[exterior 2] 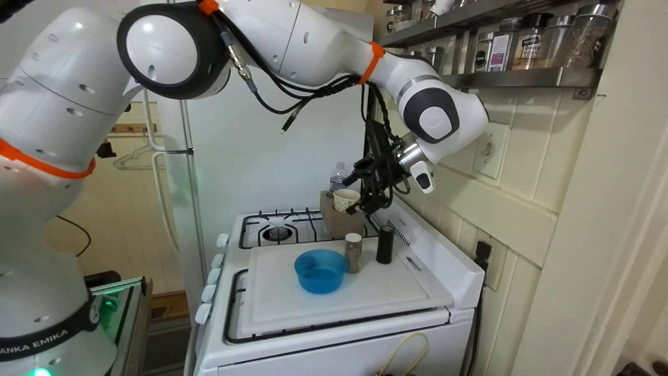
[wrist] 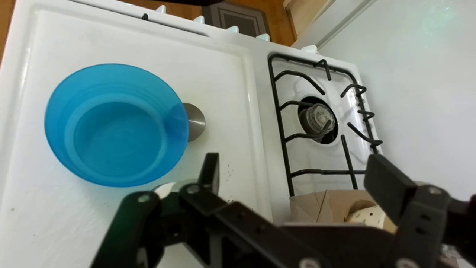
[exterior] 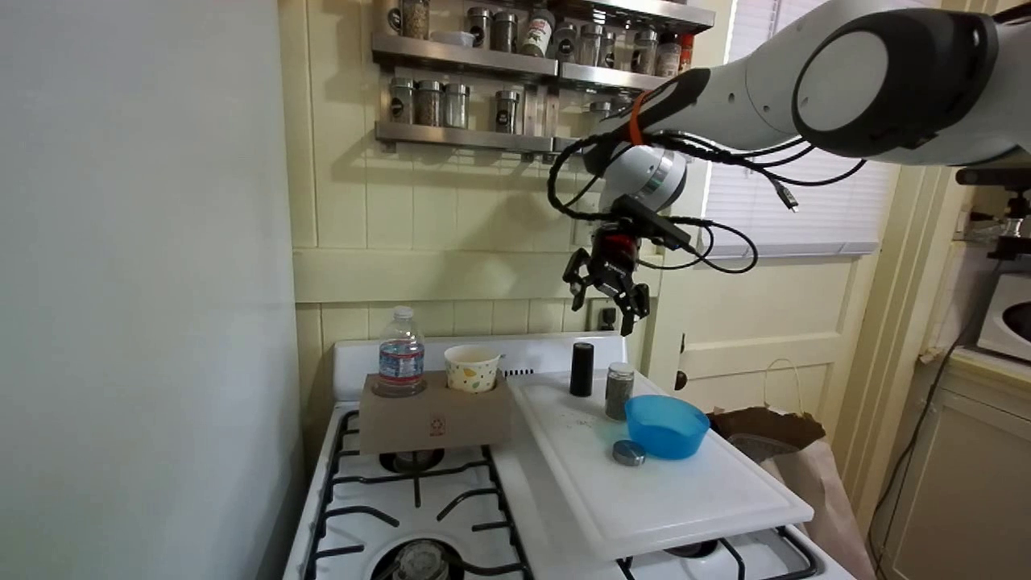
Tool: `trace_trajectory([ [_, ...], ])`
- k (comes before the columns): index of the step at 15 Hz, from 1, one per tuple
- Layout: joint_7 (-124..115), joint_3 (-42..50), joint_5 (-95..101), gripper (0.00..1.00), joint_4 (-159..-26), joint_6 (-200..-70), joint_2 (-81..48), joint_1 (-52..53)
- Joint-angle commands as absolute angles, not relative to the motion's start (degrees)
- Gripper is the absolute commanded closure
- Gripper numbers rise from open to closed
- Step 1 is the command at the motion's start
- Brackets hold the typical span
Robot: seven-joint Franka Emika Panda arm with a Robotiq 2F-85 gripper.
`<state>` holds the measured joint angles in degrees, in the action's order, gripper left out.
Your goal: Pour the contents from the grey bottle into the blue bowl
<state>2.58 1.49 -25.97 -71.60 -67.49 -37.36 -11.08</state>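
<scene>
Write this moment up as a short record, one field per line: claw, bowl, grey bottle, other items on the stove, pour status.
Claw: open, holding nothing, raised above the stove
Blue bowl: upright on the white board, nothing visible inside
Grey bottle: upright on the board, close beside the bowl
Metal lid: lying on the board next to the bowl
Black cylinder: upright on the board, apart from the grey bottle
Cardboard holder: carries a clear bottle and a paper cup
Pour: not yet started
</scene>
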Motion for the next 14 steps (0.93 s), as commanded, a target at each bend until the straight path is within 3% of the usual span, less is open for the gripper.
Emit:
trace_trajectory([
  [1,3.0,1.7,-20.5,0.00,-73.9,-70.4,-36.6,-7.7],
  [8,4.2,1.6,-10.4,0.00,-77.7,-83.3,-34.3,-3.3],
  [14,1.8,1.8,-7.7,0.00,-75.2,-84.3,-36.2,-2.6],
])
